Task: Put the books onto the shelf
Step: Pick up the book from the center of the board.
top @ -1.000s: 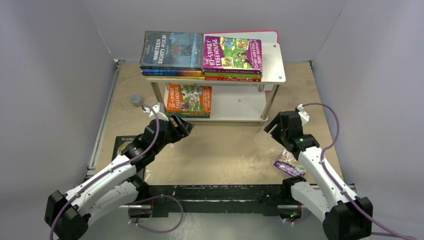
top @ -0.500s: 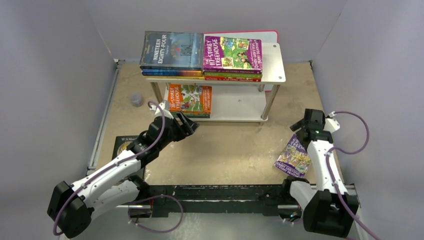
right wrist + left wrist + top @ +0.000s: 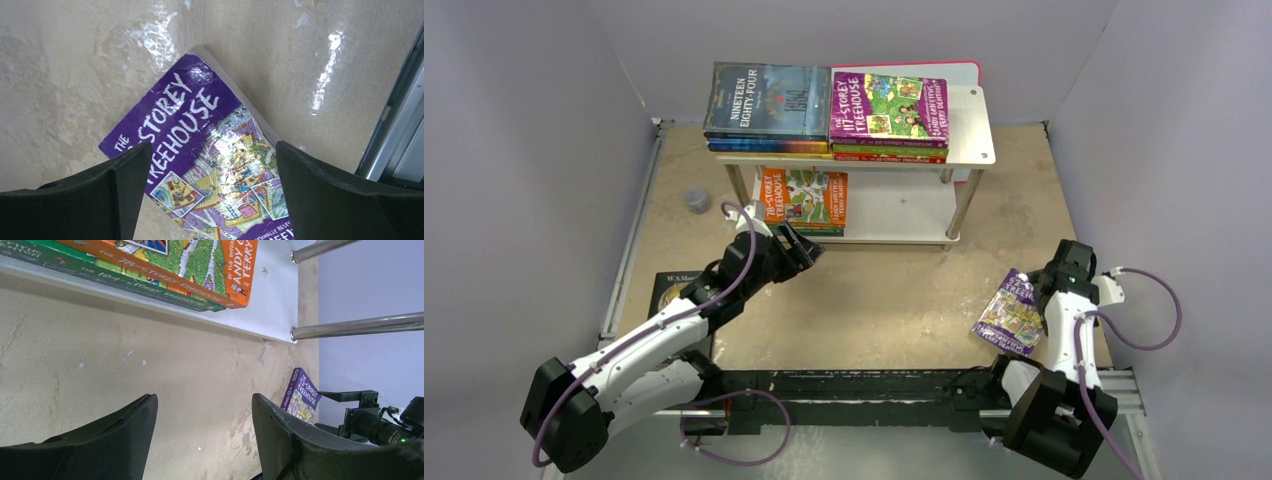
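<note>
One purple book (image 3: 200,115) lies directly beneath the right tool (image 3: 212,150), jaws spread.

Lab test cell: plain grey walls (image 3: 524,150) enclose a scuffed tabletop (image 3: 874,300).

Glossy purple book (image 3: 215,165) with white lettering and yellow cartoon panels, dark blue book (image 3: 767,100), magenta-and-green cartoon book (image 3: 889,105), orange-and-green book (image 3: 802,197), pale silver-white shelf (image 3: 972,130), mottled beige desk (image 3: 874,300) with whitish scuffs

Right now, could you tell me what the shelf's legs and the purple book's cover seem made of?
Shelf legs: probably polished metal tube, judging by bright streaks along them. Purple book: likely glossy laminated card, given glare patches and whitened creases.
</note>
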Controlling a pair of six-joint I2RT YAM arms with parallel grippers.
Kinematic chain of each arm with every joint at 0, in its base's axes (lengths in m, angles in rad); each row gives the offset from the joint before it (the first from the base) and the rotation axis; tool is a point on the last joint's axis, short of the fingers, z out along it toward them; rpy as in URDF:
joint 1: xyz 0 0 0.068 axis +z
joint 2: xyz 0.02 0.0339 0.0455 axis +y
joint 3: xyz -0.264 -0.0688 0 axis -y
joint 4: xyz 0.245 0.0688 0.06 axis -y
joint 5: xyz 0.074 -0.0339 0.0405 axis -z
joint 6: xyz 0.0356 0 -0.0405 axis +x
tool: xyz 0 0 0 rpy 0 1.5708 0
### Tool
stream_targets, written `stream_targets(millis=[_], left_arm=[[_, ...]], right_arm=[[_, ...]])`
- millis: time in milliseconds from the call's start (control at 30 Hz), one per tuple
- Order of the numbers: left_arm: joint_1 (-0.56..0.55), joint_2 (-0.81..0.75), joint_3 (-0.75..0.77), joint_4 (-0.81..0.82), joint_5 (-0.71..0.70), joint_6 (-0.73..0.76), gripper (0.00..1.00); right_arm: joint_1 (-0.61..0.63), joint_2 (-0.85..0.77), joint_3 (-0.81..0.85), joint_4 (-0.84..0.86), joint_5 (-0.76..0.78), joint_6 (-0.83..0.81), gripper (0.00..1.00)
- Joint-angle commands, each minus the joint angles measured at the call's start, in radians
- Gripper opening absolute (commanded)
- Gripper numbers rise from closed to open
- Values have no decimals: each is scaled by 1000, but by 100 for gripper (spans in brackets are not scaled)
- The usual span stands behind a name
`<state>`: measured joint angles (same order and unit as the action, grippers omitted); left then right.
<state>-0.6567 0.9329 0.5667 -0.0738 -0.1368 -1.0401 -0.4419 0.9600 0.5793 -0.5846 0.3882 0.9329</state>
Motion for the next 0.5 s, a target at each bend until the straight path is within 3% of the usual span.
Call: stream_targets(millis=[0,200,467], left_arm=[[4,21,46,30,-10,-8,68],[2,41,56,27,-30,-13,67],[2,108,87,29,-47,-19,67]], right_arm=[[-15,-22,-42,4,-21,51,93],[-21,37,-66,27,-77,105,94],[-87,147,-22,44,57,82,97]])
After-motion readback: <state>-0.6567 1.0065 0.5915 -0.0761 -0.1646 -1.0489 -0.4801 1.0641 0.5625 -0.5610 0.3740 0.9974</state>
